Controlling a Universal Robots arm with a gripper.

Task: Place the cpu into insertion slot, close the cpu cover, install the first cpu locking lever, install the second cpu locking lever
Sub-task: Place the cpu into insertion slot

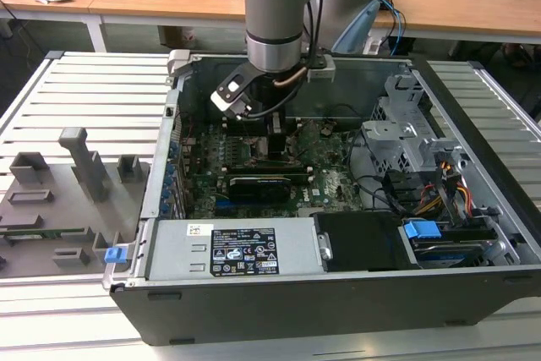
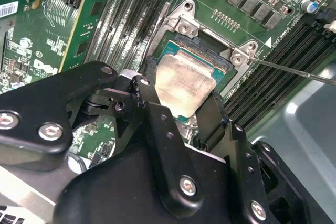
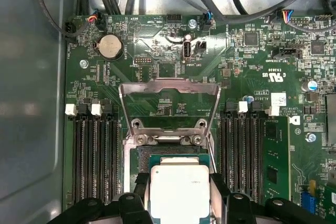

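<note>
Silver-grey cpu (image 3: pixel 180 190), pinched between the jaws, hides most of the insertion slot (image 3: pixel 143 161) beneath it.

We see the case (image 1: pixel 279 302) lying open on the table (image 1: pixel 84 90), with a fixture tray (image 1: pixel 51 200) beside it on the exterior view's left. The arm (image 1: pixel 275 14) reaches down into the case over the board (image 1: pixel 330 166), and the power supply (image 1: pixel 228 251) lies along the near wall.

In the first wrist view the cpu (image 3: pixel 180 195) sits clamped between the fingers (image 3: pixel 219 187) of the gripper (image 3: pixel 180 184), over the slot (image 3: pixel 157 157). The cover (image 3: pixel 169 103) stands raised at the slot's far edge. Memory slots (image 3: pixel 94 156) flank the slot on both sides.
</note>
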